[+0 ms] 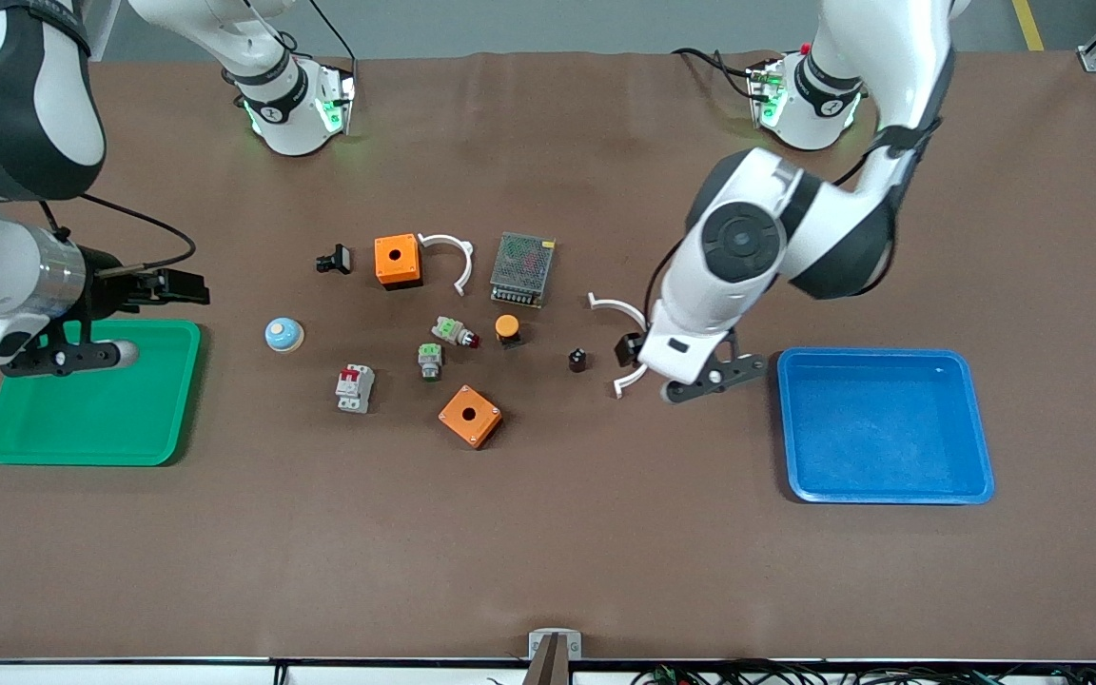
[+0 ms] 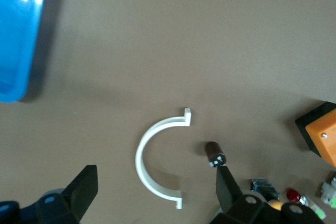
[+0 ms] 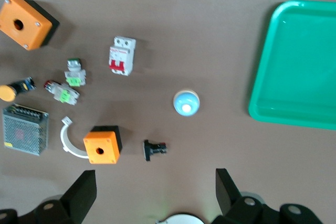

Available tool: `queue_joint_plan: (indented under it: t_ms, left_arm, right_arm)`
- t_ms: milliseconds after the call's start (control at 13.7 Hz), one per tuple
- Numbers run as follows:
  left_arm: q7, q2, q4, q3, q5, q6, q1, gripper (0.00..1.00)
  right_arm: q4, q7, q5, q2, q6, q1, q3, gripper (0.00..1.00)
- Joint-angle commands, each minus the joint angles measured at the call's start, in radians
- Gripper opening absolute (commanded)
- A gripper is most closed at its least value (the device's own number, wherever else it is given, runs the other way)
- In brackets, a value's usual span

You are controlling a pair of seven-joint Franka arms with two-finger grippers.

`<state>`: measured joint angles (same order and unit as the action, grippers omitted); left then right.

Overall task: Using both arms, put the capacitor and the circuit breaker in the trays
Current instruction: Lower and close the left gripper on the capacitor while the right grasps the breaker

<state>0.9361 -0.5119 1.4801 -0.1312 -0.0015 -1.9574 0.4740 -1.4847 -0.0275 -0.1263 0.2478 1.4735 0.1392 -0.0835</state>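
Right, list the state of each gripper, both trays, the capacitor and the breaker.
left gripper: open, over the white clamp, holding nothing
right gripper: open, holding nothing
capacitor: on the table, untouched
circuit breaker: on the table, untouched
green tray: empty
blue tray: empty

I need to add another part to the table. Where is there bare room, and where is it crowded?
Both trays are bare: the green tray and the blue tray. So is the table strip nearest the front camera. It is crowded between the circuit breaker and the capacitor.

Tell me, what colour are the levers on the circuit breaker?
Red, on the white-grey circuit breaker; the right wrist view shows them best.
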Motion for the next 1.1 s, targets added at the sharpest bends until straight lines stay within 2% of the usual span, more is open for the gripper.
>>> queue_joint_plan:
  t_ms: [0,220,366,512,732,1024]
  left_arm:
    - [0.146,-0.075,-0.031,0.01,0.021,-0.061,0.064,0.97]
    - [0.329,-0.17,-0.032,0.012,0.031,-0.205,0.116,0.94]
    - [0.351,-0.221,-0.031,0.015,0.031,-0.27,0.146,0.84]
    - [0.354,-0.246,-0.032,0.018,0.041,-0.29,0.163,0.76]
    - [0.381,-0.266,-0.031,0.016,0.044,-0.291,0.173,0.73]
    - [0.371,-0.28,-0.021,0.018,0.046,-0.29,0.186,0.72]
  right_arm:
    - [0.006,0.004,-0.061,0.034,0.036,0.005,-0.001,1.0]
    - [-0.055,0.024,-0.061,0.054,0.121,0.06,-0.002,1.0]
    - [-0.121,0.026,-0.061,0.061,0.226,0.092,-0.002,1.0]
    - [-0.205,0.084,-0.061,0.074,0.368,0.126,-0.002,1.0]
    - [-0.304,0.141,-0.058,0.1,0.552,0.174,-0.002,1.0]
    - [-0.313,0.141,-0.058,0.206,0.694,0.183,-0.002,1.0]
